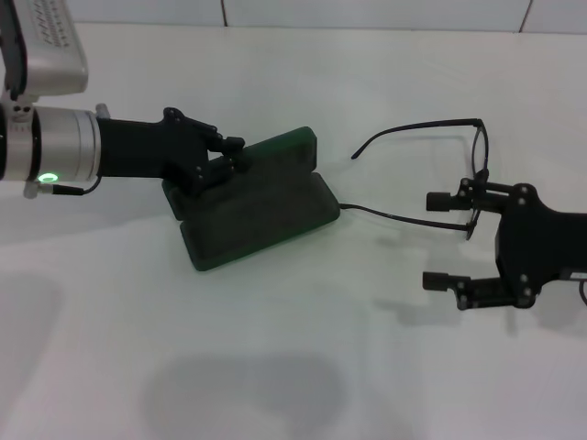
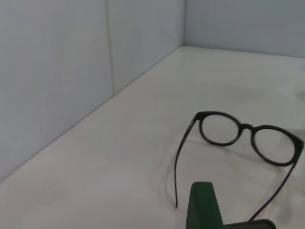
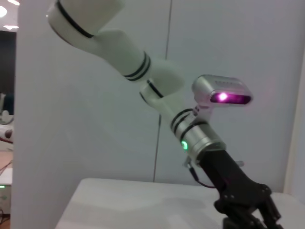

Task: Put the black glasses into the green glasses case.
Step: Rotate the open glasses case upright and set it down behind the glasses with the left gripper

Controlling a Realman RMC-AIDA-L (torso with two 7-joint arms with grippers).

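Observation:
The green glasses case (image 1: 261,215) lies open left of the table's centre, its lid (image 1: 289,151) raised toward the back. My left gripper (image 1: 227,156) is shut on the middle of the lid's edge; a corner of the lid (image 2: 205,205) shows in the left wrist view. The black glasses (image 1: 426,126) stand on the table just right of the case, temples unfolded and pointing at it, lenses (image 2: 245,127) upright. My right gripper (image 1: 442,240) is open at the glasses' front. Its far finger (image 1: 442,199) lies beside the near temple, and nothing is between the fingers.
The white table (image 1: 275,367) stretches to a pale wall (image 1: 367,14) behind. In the right wrist view the left arm (image 3: 190,129) and its gripper (image 3: 245,205) appear across the table.

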